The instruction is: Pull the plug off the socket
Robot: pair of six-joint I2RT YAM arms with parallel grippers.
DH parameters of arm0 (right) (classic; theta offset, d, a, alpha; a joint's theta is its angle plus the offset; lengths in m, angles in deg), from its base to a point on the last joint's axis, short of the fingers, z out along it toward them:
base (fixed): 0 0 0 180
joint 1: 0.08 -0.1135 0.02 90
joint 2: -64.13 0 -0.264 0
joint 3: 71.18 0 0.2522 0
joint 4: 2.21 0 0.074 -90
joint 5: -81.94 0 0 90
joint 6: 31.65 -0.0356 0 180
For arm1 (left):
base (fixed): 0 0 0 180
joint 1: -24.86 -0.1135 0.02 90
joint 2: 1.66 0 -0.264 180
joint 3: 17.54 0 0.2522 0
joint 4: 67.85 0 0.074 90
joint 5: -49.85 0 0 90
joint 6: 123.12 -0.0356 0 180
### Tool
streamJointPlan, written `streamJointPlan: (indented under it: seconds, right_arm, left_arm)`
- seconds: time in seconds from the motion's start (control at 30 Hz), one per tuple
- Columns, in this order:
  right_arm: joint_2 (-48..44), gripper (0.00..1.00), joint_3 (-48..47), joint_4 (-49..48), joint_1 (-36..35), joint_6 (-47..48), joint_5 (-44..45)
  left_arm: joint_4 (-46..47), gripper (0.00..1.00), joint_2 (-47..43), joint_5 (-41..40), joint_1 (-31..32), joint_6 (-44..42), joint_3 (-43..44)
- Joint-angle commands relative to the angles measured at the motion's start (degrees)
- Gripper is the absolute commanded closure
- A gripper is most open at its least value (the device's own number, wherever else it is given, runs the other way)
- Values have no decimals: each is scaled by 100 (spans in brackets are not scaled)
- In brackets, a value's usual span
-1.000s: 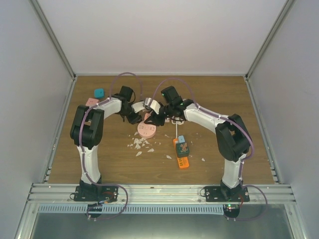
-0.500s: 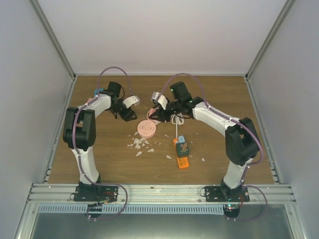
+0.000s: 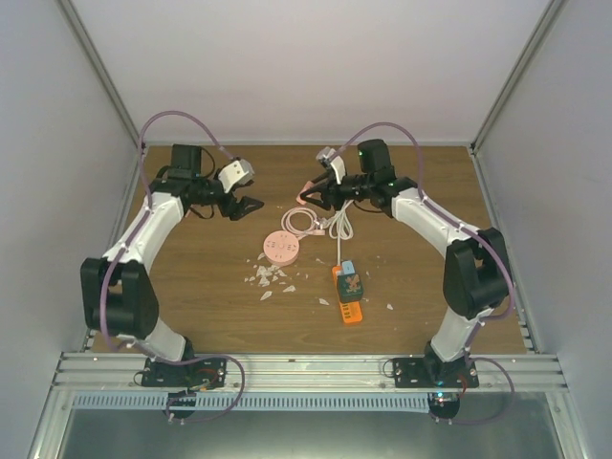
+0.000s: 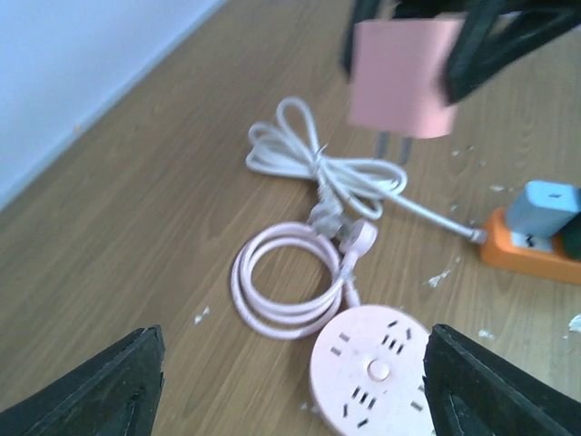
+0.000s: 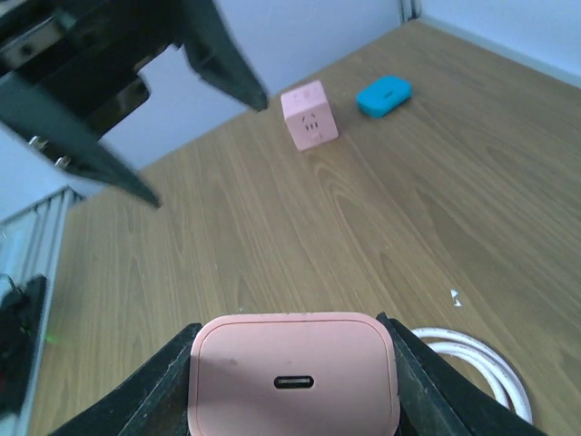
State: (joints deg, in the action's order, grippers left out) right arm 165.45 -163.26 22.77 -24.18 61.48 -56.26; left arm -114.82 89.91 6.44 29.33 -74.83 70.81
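Pink plug [image 5: 293, 372] in right claw [image 5: 292, 391]

The plug [image 5: 292, 381] is pale pink with a small dark slot in its face. The round socket [image 3: 281, 248] is the same pink, dotted with dark pin holes, and its coiled cord [image 4: 290, 291] is a lighter pink. The bundled cable [image 4: 318, 163] is white. The power strip [image 3: 351, 311] is orange and carries a light blue adapter [image 3: 349, 269] and a dark green one [image 3: 353, 284]. Toward the table's far left corner are a pink cube [image 5: 309, 114] and a turquoise block [image 5: 383, 94]. The table [image 3: 191, 287] is brown wood with a streaked grain, flecked with white scraps [image 3: 268, 277].
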Motion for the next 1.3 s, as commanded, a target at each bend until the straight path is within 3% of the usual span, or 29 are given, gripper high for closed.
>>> streamJointPlan:
  seconds: [0.0,0.2,0.67,1.27]
  right_arm:
    - [-217,88,-137,-585,99,-1017,-329]
    - [-244,87,-28,-1007,107,-1681,-557]
    - [-371,83,269,-1548,106,-2266,-963]
    - [-420,83,283,-1667,107,-2378,-1104]
  left_arm:
    - [923,21,-633,237,310,276,-393]
    - [1733,21,-1111,-584,1001,763,-769]
    - [2723,28,-1082,-1982,2027,1114,-920]
    - [2885,56,-853,-2610,2392,1001,-777]
